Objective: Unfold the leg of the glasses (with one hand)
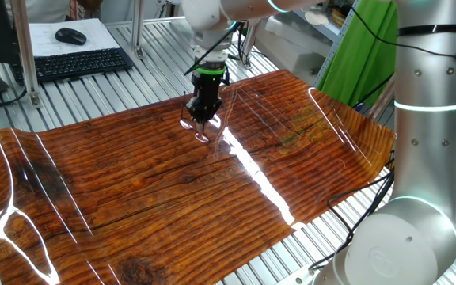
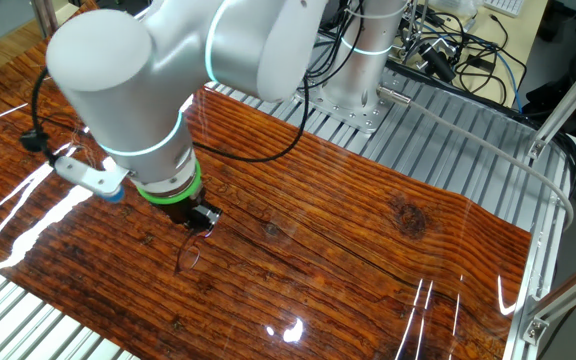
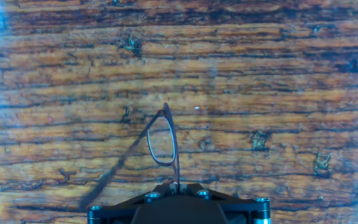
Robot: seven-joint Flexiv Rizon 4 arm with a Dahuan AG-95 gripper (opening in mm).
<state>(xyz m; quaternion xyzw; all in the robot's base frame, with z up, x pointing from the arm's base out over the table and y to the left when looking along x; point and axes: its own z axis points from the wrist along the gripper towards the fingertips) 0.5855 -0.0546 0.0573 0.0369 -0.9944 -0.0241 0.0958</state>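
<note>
The glasses (image 3: 162,140) are thin, dark and wire-framed. In the hand view one oval lens rim stands just ahead of my fingers, and a leg (image 3: 114,175) runs from its top down to the lower left. My gripper (image 3: 178,185) is shut on the frame's thin wire at the lens's lower right. In one fixed view the gripper (image 1: 203,119) points down low over the wooden sheet, with the glasses (image 1: 201,132) at its tips. In the other fixed view the gripper (image 2: 204,222) holds them with a leg (image 2: 186,258) hanging toward the sheet.
A glossy wood-grain sheet (image 1: 133,198) covers the slatted metal table (image 1: 323,237). A keyboard (image 1: 77,63) and a mouse (image 1: 70,36) lie at the back left. The lower part of my silver robot arm (image 1: 430,150) stands at the right. Cables (image 2: 448,50) lie behind the sheet.
</note>
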